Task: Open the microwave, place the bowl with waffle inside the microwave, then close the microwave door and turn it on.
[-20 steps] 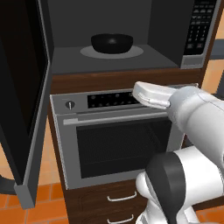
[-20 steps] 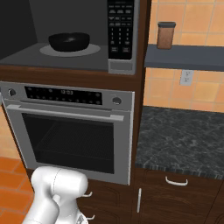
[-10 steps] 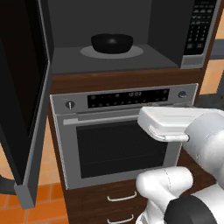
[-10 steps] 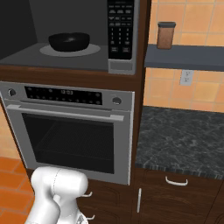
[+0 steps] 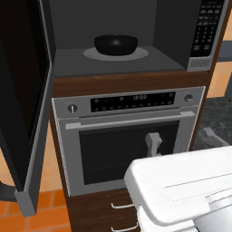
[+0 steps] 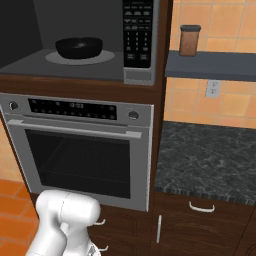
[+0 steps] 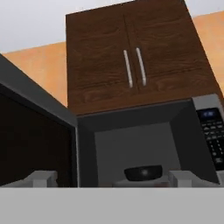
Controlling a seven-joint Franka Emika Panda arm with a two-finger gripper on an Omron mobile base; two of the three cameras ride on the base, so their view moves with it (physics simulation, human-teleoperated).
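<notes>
The microwave point(image 5: 113, 59) point(image 6: 75, 40) stands open, its door point(image 5: 27, 108) point(image 7: 35, 140) swung out to the left. Inside, the black bowl point(image 5: 115, 44) point(image 6: 79, 47) point(image 7: 143, 172) sits on the round turntable. The waffle is hidden inside the bowl. My gripper point(image 7: 113, 178) is open and empty, its fingertips point(image 7: 41, 178) far apart. It sits low, in front of the oven, and looks up into the microwave cavity, well short of the bowl. One pale finger point(image 5: 153, 143) shows before the oven window. The keypad strip point(image 5: 206, 31) point(image 6: 138, 32) is on the microwave's right.
A silver oven point(image 5: 127, 140) point(image 6: 80, 150) with a bar handle sits right under the microwave. To its right are a dark stone counter point(image 6: 210, 160) and a shelf holding a brown jar point(image 6: 189, 40). Wooden cabinet doors point(image 7: 131, 65) hang above the microwave.
My arm has dropped from the oven's control panel, down and back toward the base. The bowl and the door have not moved.
</notes>
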